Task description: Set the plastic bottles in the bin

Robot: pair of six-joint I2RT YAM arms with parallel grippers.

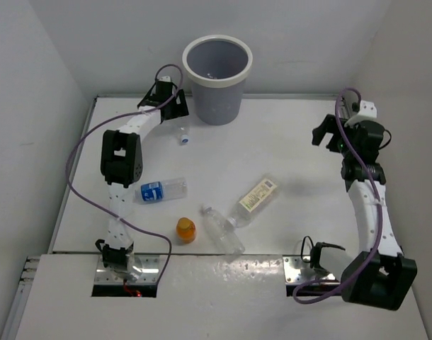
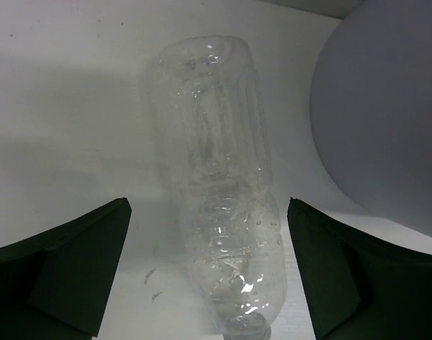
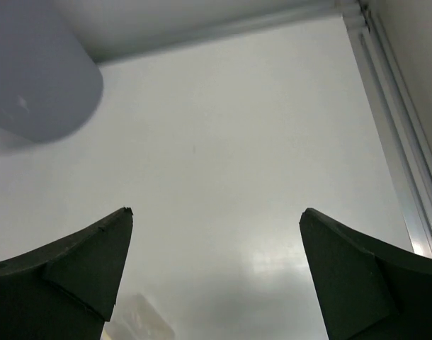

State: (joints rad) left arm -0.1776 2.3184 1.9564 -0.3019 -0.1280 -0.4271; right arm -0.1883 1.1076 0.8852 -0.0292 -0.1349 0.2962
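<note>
The bin point(image 1: 217, 71) stands at the table's back. It also shows in the left wrist view point(image 2: 386, 120). My left gripper point(image 1: 179, 110) is open just left of the bin, above the tiny clear bottle with a blue cap point(image 1: 183, 134). In the left wrist view this bottle point(image 2: 216, 184) lies between my open fingers point(image 2: 207, 202), cap nearest the camera, and touches neither. The blue-labelled bottle point(image 1: 159, 190), the orange bottle point(image 1: 185, 229), the plain clear bottle point(image 1: 223, 230) and the cream-labelled bottle point(image 1: 255, 198) lie on the near half of the table. My right gripper point(image 1: 326, 134) is open and empty at the right.
White walls close the table on the left, back and right. A metal rail point(image 3: 400, 142) runs along the right edge. The bin's side point(image 3: 39, 71) shows at the upper left of the right wrist view. A blurred bottle part point(image 3: 138, 319) shows at that view's bottom.
</note>
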